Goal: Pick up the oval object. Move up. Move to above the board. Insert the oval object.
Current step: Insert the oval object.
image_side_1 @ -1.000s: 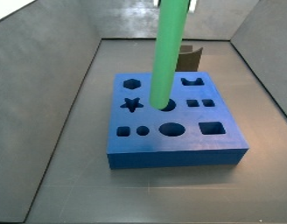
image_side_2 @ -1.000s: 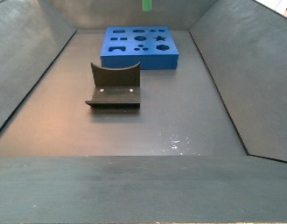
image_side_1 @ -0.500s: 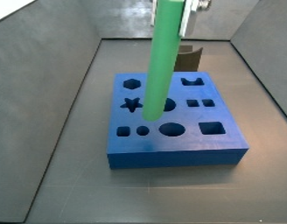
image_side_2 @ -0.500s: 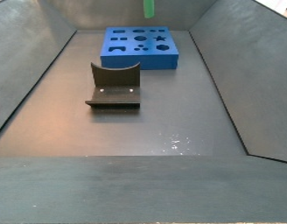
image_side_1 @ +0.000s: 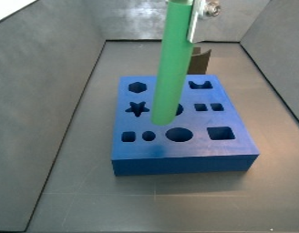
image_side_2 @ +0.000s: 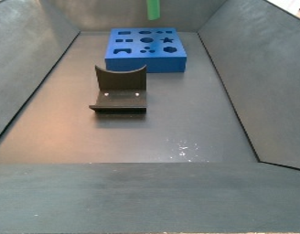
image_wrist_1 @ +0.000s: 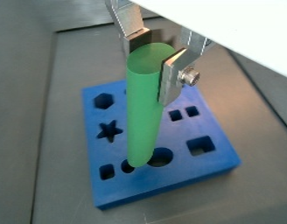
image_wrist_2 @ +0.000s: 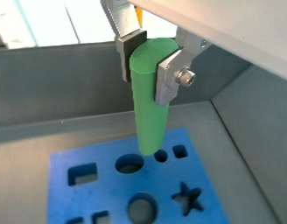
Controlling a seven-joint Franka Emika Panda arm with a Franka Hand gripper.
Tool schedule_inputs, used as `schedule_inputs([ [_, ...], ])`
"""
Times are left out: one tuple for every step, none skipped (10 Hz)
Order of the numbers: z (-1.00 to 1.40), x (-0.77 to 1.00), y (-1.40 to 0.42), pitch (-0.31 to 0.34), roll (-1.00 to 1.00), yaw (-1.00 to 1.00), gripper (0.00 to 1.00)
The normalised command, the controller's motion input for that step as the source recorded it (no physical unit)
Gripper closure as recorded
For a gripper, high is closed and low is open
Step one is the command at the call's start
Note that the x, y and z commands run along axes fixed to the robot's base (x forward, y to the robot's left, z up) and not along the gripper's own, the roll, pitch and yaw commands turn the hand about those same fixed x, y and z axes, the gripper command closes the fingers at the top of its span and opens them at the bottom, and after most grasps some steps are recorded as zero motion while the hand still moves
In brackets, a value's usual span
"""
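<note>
Tool (image_wrist_1: 157,59) clamped on oval object (image_wrist_1: 143,109) at its top end; rod hangs below, over board (image_wrist_1: 210,164). Judged light, stiff, smooth; could swing.

Green rod above blue board

My gripper (image_wrist_1: 157,54) clamps the oval object (image_wrist_1: 143,109) upright over the board (image_wrist_1: 216,160), its cutouts showing.

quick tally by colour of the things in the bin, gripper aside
green: 1, the rod, held upright in the gripper above the board
blue: 1, the board on the floor at the far end
dark: 1, the fixture on the floor, apart from the board
total: 3
</note>
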Motion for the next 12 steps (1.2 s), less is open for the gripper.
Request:
schedule_inputs([
  [-0.1,0.09,0.0,-0.07,0.0,-1.0,1.0],
  [-0.12,0.07,0.0,-0.059,0.0,-1.0,1.0],
  [-0.13,0.07,0.0,-0.051,0.0,-1.0,1.0],
  [-0.14,0.03,0.0,-0.05,0.0,-1.0,1.0],
  [-0.12,0.04,0.0,-0.061,0.0,-1.0,1.0],
  [-0.07,0.07,0.0,-0.094,0.0,-1.0,1.0],
  [-0.07,0.07,0.0,-0.097,0.0,-1.0,1.0],
  [-0.06,0.31,0.0,-0.1,0.0,-0.81,1.0],
  [0.0,0.35,0.0,-0.113,0.0,-0.31,1.0],
  [-0.02,0.16,0.0,-0.083,0.0,0.0,1.0],
  [-0.17,0.19,-0.04,-0.129,0.0,0.0,1.0],
  [-0.21,0.15,-0.01,-0.114,0.0,0.0,1.0],
])
